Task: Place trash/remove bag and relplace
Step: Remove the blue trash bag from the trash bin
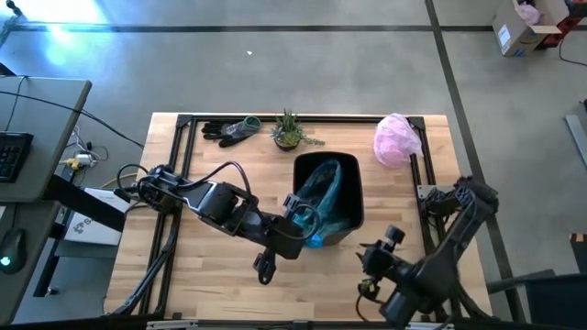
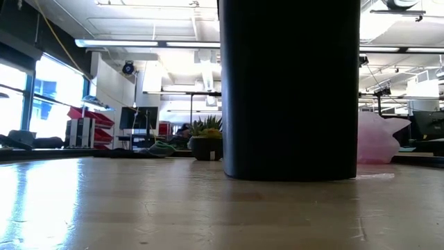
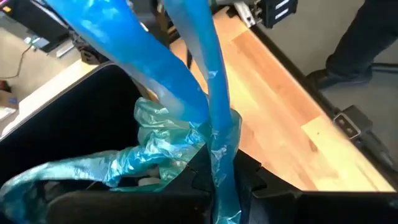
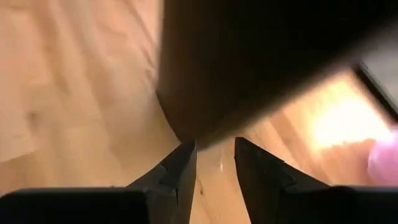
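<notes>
The step in hand looks like the removal of the bag (image 1: pixel 323 197); the teal liner sits bunched inside the black bin (image 1: pixel 353 206) at the centre of the high view, its wrinkled film gathered toward the bin's lower left corner; no trash can be made out loose on the bench (image 1: pixel 211 275).

The left tool (image 1: pixel 307 225) reaches in from the left of the frame to that lower left corner of the bin; in its wrist view the fingers are clamped on a twisted blue strand of the bag (image 3: pixel 214 124), which runs taut up and away from the pinch; the tool is closed on the bag.

The right tool (image 4: pixel 214 162) moves quickly at the lower right of the high view, near the bin's lower right corner but apart from it; its fingers stand slightly parted with nothing between them, pointing at the bin's dark wall.

The next move, as I judge it, calls for a steady lift up and clear of the bin; the thin film may snag on the rim or tear; the bin may want steadying by the right tool.

The pale pink bag (image 1: pixel 397 139) lies at the upper right of the bench, well apart from both tools.
</notes>
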You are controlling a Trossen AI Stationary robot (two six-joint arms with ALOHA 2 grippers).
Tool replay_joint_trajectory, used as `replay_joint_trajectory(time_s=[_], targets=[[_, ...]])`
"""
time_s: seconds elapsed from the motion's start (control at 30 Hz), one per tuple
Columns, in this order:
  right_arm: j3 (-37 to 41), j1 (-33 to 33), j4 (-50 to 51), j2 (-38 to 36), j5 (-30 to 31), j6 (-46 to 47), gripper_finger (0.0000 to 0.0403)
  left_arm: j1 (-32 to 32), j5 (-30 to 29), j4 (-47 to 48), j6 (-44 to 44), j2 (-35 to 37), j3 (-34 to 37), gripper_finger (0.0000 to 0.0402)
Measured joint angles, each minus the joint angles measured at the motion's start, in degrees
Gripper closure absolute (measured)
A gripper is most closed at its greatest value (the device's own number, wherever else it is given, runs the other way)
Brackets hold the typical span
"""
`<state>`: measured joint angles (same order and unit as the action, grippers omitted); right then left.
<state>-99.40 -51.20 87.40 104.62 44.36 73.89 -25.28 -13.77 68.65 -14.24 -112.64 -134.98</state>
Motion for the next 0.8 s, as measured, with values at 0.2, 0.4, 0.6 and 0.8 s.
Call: replay_joint_trajectory(time_s=[0.2, 0.4, 0.6, 0.8], targets=[[15.9, 0.9, -3.2, 0.0, 1.5, 15.1, 0.0306, 0.3, -2.0, 1.7, 0.5, 0.0, 0.0, 0.0401], [28.6, 4.6, -3.5, 0.0, 3.8, 24.8, 0.0306, 0.6, -4.9, 2.1, 0.5, 0.0, 0.0, 0.0401], [36.1, 9.1, -12.3, 0.0, 9.7, 26.0, 0.0307, 1.0, -8.3, 3.3, -0.9, 0.0, 0.0, 0.0401], [37.7, 11.7, -38.9, 0.0, 13.8, 7.5, 0.0307, 2.1, -9.7, 5.1, -1.8, 0.0, 0.0, 0.0401]])
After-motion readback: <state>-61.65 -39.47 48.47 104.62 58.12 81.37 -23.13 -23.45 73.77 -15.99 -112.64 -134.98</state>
